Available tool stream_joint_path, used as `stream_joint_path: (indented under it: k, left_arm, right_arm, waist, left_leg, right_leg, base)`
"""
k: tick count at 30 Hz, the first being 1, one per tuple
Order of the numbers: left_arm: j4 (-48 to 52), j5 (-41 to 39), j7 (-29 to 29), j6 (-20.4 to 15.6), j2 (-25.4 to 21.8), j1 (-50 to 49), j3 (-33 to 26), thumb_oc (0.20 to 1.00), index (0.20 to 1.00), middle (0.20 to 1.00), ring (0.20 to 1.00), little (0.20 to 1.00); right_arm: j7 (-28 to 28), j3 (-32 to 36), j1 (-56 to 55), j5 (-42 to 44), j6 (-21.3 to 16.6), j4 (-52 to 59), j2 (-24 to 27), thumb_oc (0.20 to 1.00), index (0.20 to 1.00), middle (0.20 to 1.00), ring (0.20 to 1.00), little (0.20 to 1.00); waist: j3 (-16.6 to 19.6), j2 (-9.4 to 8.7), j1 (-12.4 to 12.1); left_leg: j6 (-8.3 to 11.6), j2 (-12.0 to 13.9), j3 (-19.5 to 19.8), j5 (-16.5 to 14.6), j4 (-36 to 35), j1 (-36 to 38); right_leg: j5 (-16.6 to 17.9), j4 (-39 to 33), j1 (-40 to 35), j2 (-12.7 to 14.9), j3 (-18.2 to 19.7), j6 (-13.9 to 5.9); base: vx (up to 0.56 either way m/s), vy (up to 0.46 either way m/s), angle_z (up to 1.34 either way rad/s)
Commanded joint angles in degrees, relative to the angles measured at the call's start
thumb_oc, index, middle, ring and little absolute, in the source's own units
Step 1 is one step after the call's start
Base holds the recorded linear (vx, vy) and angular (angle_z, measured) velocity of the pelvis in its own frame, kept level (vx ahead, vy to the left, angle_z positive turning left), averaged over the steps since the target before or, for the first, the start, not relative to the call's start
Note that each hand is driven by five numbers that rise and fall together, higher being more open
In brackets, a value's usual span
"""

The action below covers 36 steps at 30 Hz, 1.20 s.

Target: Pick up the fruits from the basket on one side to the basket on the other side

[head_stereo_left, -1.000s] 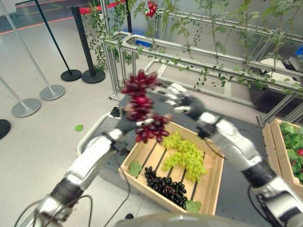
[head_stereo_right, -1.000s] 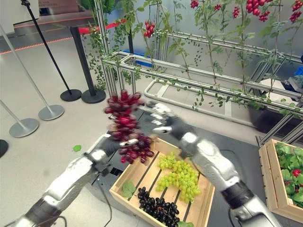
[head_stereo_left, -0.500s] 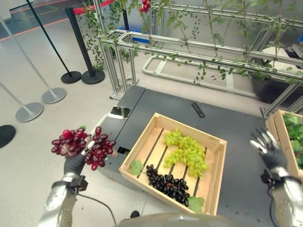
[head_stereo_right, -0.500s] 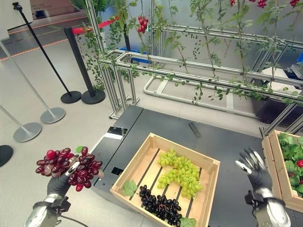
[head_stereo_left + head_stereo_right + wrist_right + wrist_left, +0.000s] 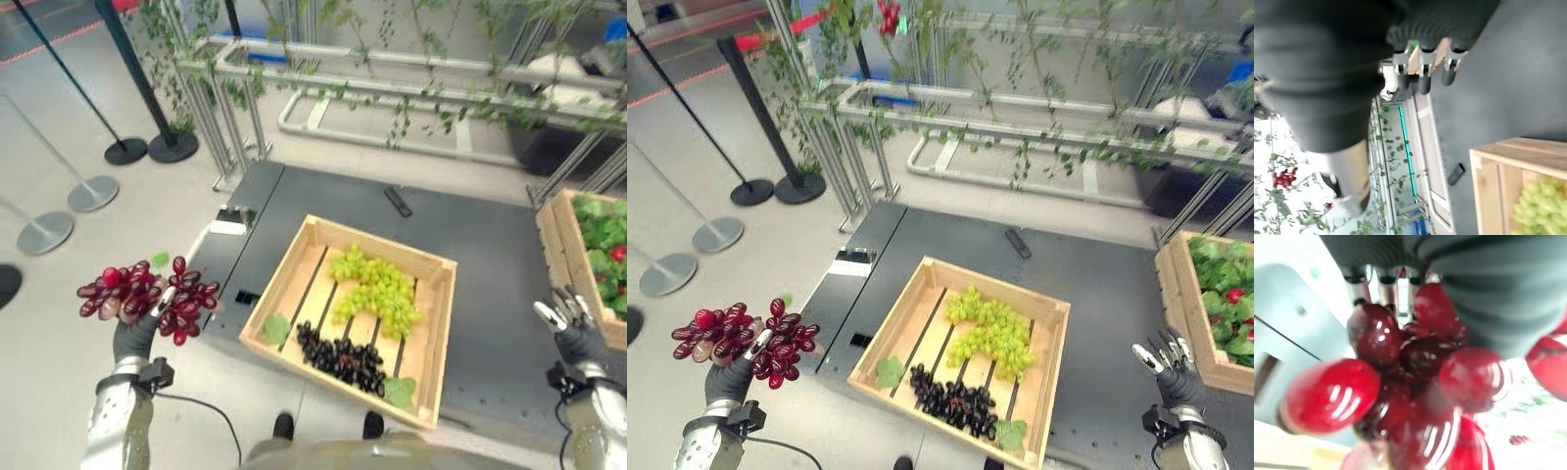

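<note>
Left eye view: left robot hand (image 5: 132,336) grasping red grapes (image 5: 147,298) over the floor.
Right robot hand (image 5: 576,331): released, fingers relaxed, beside crate (image 5: 431,360).
Crate: green grapes (image 5: 377,294), black grapes (image 5: 343,358).

Left hand (image 5: 134,333) mostly buried under red grapes (image 5: 147,298), grip unreadable. Right-side crate (image 5: 578,264) cut by the picture's edge. Small dark object (image 5: 398,202) beyond the basket (image 5: 294,284) unidentifiable.

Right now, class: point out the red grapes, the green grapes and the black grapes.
red grapes (image 5: 147,299), left eye view, middle of the bunch.
green grapes (image 5: 377,289), left eye view, centre of the cluster.
black grapes (image 5: 950,397), right eye view, middle of the bunch.
</note>
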<state>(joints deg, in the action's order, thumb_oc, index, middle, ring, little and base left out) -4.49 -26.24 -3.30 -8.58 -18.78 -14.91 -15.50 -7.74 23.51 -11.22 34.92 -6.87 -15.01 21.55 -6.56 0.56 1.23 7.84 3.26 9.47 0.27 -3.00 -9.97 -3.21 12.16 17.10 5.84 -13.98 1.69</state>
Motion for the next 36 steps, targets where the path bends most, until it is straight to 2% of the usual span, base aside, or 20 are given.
stream_joint_path:
  k: [1,5,6,7,8,9,10,11,12,15,16,17,18,19,21,24,26,27,30,36]
  left_arm:
    - [3.9,2.8,-1.6,-5.8,-3.5,1.4,-2.2,0.2,0.2,0.2,0.2,0.2]
    - [3.3,4.4,-0.5,-5.8,-3.5,2.3,-1.5,0.2,0.2,0.2,0.2,0.2]
    - [4.0,5.7,0.1,-5.8,-4.5,2.6,-1.3,0.2,0.2,0.2,0.2,0.2]
    - [4.1,5.7,0.1,-5.8,-4.5,2.6,-1.3,0.2,0.2,0.2,0.2,0.2]
    - [5.0,7.3,-0.1,-5.6,-5.6,2.1,-1.2,0.2,0.2,0.2,0.2,0.2]
    - [5.0,7.3,0.0,-5.5,-5.6,2.1,-1.2,0.2,0.2,0.2,0.2,0.2]
    - [5.8,8.5,0.1,-5.6,-6.2,1.8,-1.2,0.2,0.2,0.2,0.2,0.2]
    - [6.0,9.8,0.3,-5.9,-7.0,1.9,-1.0,0.2,0.2,0.2,0.2,0.2]
    - [6.2,11.0,0.4,-5.9,-8.1,1.8,-1.1,0.2,0.2,0.2,0.2,0.2]
    - [6.1,12.3,1.6,-5.8,-9.1,1.6,-1.6,0.2,0.2,0.2,0.2,0.2]
    - [6.4,13.0,2.5,-5.8,-9.3,1.4,-2.3,0.2,0.2,0.2,0.2,0.2]
    - [6.4,13.0,2.5,-5.8,-9.3,1.4,-2.3,0.2,0.2,0.2,0.2,0.2]
    - [6.5,13.7,2.9,-5.9,-9.3,0.8,-2.3,0.2,0.2,0.2,0.2,0.2]
    - [6.5,13.7,3.0,-5.9,-9.3,0.9,-2.3,0.2,0.2,0.2,0.2,0.2]
    - [6.5,15.3,4.1,-5.7,-9.0,0.6,-2.0,0.2,0.2,0.2,0.2,0.2]
    - [6.9,16.2,4.6,-5.9,-9.1,-0.1,-1.9,0.2,0.2,0.2,0.2,0.2]
    - [6.8,16.5,4.9,-6.0,-9.1,-0.2,-1.6,0.2,0.2,0.2,0.2,0.2]
    - [7.0,16.6,5.4,-6.2,-8.7,-0.2,-1.5,0.2,0.2,0.2,0.2,0.2]
    - [6.8,16.6,6.4,-6.3,-6.8,-1.4,-2.3,0.2,0.2,0.2,0.2,0.2]
    - [4.2,16.9,7.9,-6.4,-5.6,0.3,-1.1,0.2,0.2,0.2,0.2,0.2]
  right_arm:
    - [-0.6,-0.7,1.3,-1.5,-3.9,5.3,2.9,1.0,1.0,1.0,1.0,1.0]
    - [-0.4,-1.0,1.2,-0.9,-4.0,4.8,2.1,1.0,1.0,1.0,1.0,1.0]
    - [0.3,-0.8,0.9,0.5,-4.4,4.5,1.4,1.0,1.0,1.0,1.0,1.0]
    - [0.3,-0.8,0.9,0.5,-4.4,4.6,1.3,1.0,1.0,1.0,1.0,1.0]
    - [0.6,-0.8,0.4,0.5,-4.3,4.3,1.2,1.0,1.0,1.0,1.0,1.0]
    - [0.6,-0.9,0.3,0.5,-4.3,4.4,1.1,1.0,1.0,1.0,1.0,1.0]
    - [0.9,-1.1,0.5,0.0,-4.1,4.6,1.0,1.0,1.0,1.0,1.0,1.0]
    - [0.9,-1.7,0.6,-0.3,-4.1,4.8,0.9,1.0,1.0,1.0,1.0,1.0]
    - [0.7,-3.2,0.7,-1.5,-3.5,4.6,0.4,1.0,1.0,1.0,1.0,1.0]
    - [1.4,-4.9,1.4,-2.3,-3.2,3.5,-0.3,1.0,1.0,1.0,1.0,1.0]
    - [1.1,-6.2,1.8,-3.0,-2.9,3.0,-0.5,1.0,1.0,1.0,1.0,1.0]
    - [1.1,-6.2,1.9,-3.0,-2.9,3.1,-0.5,1.0,1.0,1.0,1.0,1.0]
    - [0.8,-6.6,1.5,-2.4,-2.7,2.7,-0.8,1.0,1.0,1.0,1.0,1.0]
    - [0.8,-6.6,1.5,-2.4,-2.7,2.7,-0.8,1.0,1.0,1.0,1.0,1.0]
    - [0.5,-7.6,1.4,-2.4,-2.9,1.9,-1.2,1.0,1.0,1.0,1.0,1.0]
    - [0.5,-8.2,0.9,-3.2,-2.7,1.8,-0.9,1.0,1.0,1.0,1.0,1.0]
    - [0.4,-8.2,0.4,-3.4,-2.8,1.9,-0.9,1.0,1.0,1.0,1.0,1.0]
    - [-0.2,-8.7,0.1,-2.6,-2.5,2.1,-0.7,1.0,1.0,1.0,1.0,1.0]
    - [-0.2,-9.1,0.0,-2.4,-2.3,2.2,-0.5,1.0,1.0,1.0,1.0,1.0]
    - [-0.5,-8.8,-2.1,-1.4,-2.6,3.9,0.2,1.0,1.0,1.0,1.0,1.0]
  waist:
    - [3.6,-2.39,2.1]
    - [3.0,-1.41,4.0]
    - [2.3,-1.27,5.1]
    - [2.3,-1.33,5.0]
    - [1.6,-2.1,5.7]
    - [1.5,-2.19,5.5]
    - [1.1,-3.0,5.3]
    - [0.6,-3.41,5.3]
    - [-0.4,-3.6,4.2]
    - [-2.0,-4.11,2.8]
    - [-2.8,-3.29,1.7]
    - [-2.8,-3.6,1.7]
    - [-2.2,-3.13,1.1]
    - [-2.1,-3.4,1.1]
    - [0.4,-2.55,-0.5]
    - [2.3,-2.9,-1.2]
    - [3.1,-3.63,-1.6]
    - [4.1,-4.39,-2.0]
    - [5.3,-5.06,-3.1]
    - [4.7,-4.81,-3.0]
  left_leg:
    - [-4.48,-0.2,2.6,-6.4,15.1,12.3]
    - [-4.76,-0.7,5.6,-9.0,17.6,18.6]
    - [-5.07,-0.7,3.9,-12.0,16.9,19.4]
    - [-5.13,-0.8,3.8,-12.1,17.1,19.3]
    - [-6.48,-2.3,0.1,-18.6,16.8,19.2]
    - [-6.68,-2.5,-0.2,-19.0,17.4,19.1]
    - [-7.82,-4.3,-2.1,-22.4,18.5,18.2]
    - [-8.31,-5.6,-3.2,-23.1,19.2,17.2]
    - [-8.9,-7.3,-5.6,-23.7,20.5,15.1]
    - [-9.17,-8.6,-7.7,-21.6,20.8,13.0]
    - [-9.49,-8.5,-9.1,-19.1,20.2,10.5]
    - [-9.5,-8.8,-9.1,-18.7,20.0,10.4]
    - [-10.34,-8.7,-9.6,-16.8,17.8,9.6]
    - [-10.36,-9.0,-9.7,-16.4,17.6,9.5]
    - [-11.73,-8.6,-10.4,-12.7,14.2,8.4]
    - [-11.62,-8.3,-10.1,-10.6,12.7,7.7]
    - [-11.31,-8.4,-10.3,-10.0,12.9,6.6]
    - [-10.79,-7.9,-10.5,-9.9,12.8,5.8]
    - [-9.62,-6.4,-11.8,-8.7,12.5,4.3]
    - [-6.49,-2.7,-11.0,-4.3,11.3,2.5]
  right_leg:
    - [6.3,-7.6,-1.2,0.4,-1.0,-6.08]
    - [8.1,-5.6,1.0,1.7,-0.6,-6.88]
    - [9.8,-4.5,2.4,3.8,-0.3,-8.15]
    - [9.8,-4.4,2.5,3.8,-0.2,-8.23]
    - [12.7,-4.8,3.2,6.4,0.6,-9.87]
    - [12.9,-4.9,3.2,6.4,0.9,-10.03]
    - [15.8,-6.0,3.5,8.0,1.8,-11.46]
    - [17.5,-7.3,3.4,9.1,2.1,-12.43]
    - [17.2,-11.4,3.1,10.1,0.7,-13.14]
    - [16.8,-12.3,2.6,11.9,-2.3,-13.27]
    - [13.2,-6.8,0.6,11.5,-2.7,-12.07]
    - [13.2,-6.6,0.8,11.8,-2.6,-12.02]
    - [10.1,-1.0,-1.1,10.1,0.2,-11.02]
    - [10.3,-0.9,-0.8,10.4,0.4,-10.98]
    - [6.3,7.6,-5.2,8.3,2.0,-10.14]
    - [4.4,10.0,-9.0,6.6,5.7,-10.15]
    - [4.1,6.4,-11.2,6.2,6.4,-10.38]
    - [0.5,0.4,-12.7,5.3,6.0,-9.82]
    - [0.0,-6.7,-15.2,4.7,4.4,-9.91]
    - [-0.7,-9.3,-16.7,1.1,3.2,-7.83]
  base:
    - [-0.15,0.104,0.17]
    - [-0.17,0.274,0.24]
    - [-0.15,0.247,0.5]
    - [-0.28,0.466,0.8]
    - [-0.14,0.24,0.57]
    - [-0.23,0.372,0.33]
    - [-0.2,0.269,-0.1]
    - [-0.43,0.484,-0.31]
    - [-0.43,0.439,-0.48]
    - [-0.39,0.272,-0.98]
    - [-0.32,0.154,-1.11]
    - [-0.56,0.245,-0.66]
    - [-0.29,0.087,0.16]
    - [-0.42,0.143,0.05]
    - [-0.32,0.1,-0.18]
    - [-0.19,-0.063,-0.1]
    - [-0.11,-0.166,-0.38]
    - [-0.06,-0.15,-0.53]
    - [-0.14,-0.231,-0.76]
    - [-0.13,-0.22,-0.39]
